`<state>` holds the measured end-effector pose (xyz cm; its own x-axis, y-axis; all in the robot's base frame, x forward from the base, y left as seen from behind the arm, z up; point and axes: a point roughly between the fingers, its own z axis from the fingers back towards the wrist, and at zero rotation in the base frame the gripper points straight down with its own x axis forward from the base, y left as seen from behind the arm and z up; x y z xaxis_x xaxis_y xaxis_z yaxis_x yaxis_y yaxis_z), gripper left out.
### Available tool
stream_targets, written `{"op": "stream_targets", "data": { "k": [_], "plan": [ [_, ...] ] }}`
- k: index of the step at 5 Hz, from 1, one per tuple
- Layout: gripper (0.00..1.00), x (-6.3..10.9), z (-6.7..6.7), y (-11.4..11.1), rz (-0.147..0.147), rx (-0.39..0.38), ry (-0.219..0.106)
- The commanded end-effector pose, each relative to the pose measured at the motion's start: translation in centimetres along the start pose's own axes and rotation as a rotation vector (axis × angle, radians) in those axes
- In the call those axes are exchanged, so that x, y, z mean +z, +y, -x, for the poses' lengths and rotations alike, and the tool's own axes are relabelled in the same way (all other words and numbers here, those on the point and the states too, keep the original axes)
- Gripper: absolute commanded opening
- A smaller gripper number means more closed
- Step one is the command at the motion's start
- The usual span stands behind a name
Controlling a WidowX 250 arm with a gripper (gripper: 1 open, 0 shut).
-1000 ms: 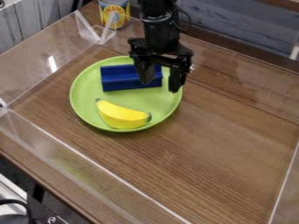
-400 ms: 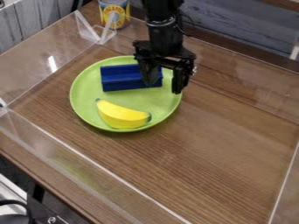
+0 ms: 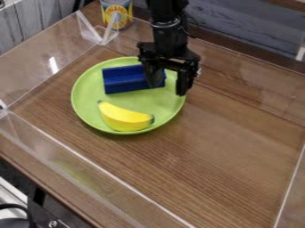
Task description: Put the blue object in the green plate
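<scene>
Label with barely legible text on the can at top left.

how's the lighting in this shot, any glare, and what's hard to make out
In the camera view, pale glare streaks the wooden table at lower left; the black gripper is dark, its detail lost; low resolution softens everything.

Open tool (image 3: 167,78), pointing downward

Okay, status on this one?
Gripper open over plate's far side. Blue block in green plate. Yellow banana beside it.
</scene>
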<state>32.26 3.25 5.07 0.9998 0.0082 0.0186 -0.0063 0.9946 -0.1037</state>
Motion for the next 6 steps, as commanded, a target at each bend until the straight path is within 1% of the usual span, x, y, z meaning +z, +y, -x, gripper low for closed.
{"op": "stream_targets", "data": {
  "k": [1,3,5,6],
  "plan": [
    [1.00,2.2,-0.1,1.0,-0.007,0.032,-0.055],
    [1.00,1.2,0.0,1.0,-0.002,0.061,-0.048],
    [1.00,4.2,0.0,0.9,0.010,-0.089,-0.025],
    [1.00,5.6,0.5,1.2,0.003,-0.136,-0.025]
  ]
}}
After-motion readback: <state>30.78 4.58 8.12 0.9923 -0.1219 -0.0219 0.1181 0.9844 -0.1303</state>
